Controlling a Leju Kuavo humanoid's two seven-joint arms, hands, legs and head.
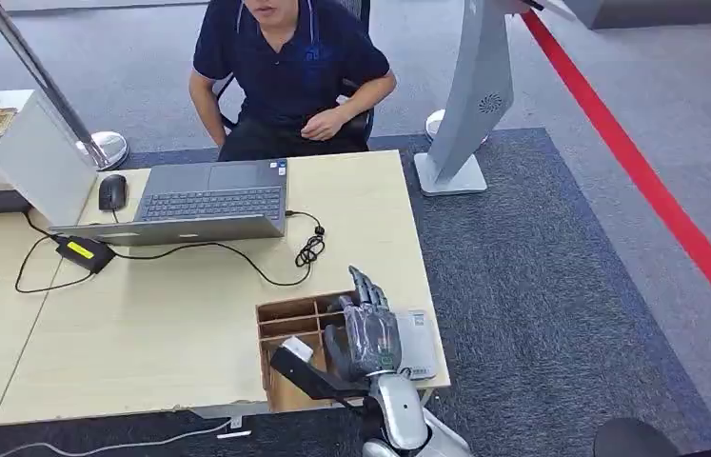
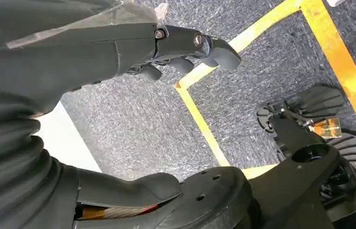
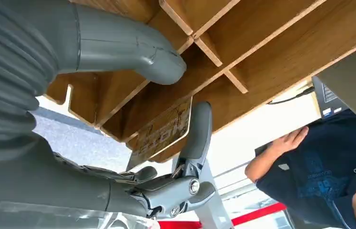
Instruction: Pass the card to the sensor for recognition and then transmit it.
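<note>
Low in the frame centre, the right hand (image 1: 367,328) reached into the box (image 1: 286,319); one finger (image 3: 198,129) touched the card (image 3: 160,131), thumb apart, no grip. The left hand (image 2: 118,52) hung empty, fingers loosely curled.

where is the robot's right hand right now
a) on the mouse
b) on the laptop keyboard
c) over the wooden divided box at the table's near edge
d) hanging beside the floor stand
c: in the head view the right hand sits over the wooden divided box at the near edge of the table, well short of the laptop and mouse.
</note>
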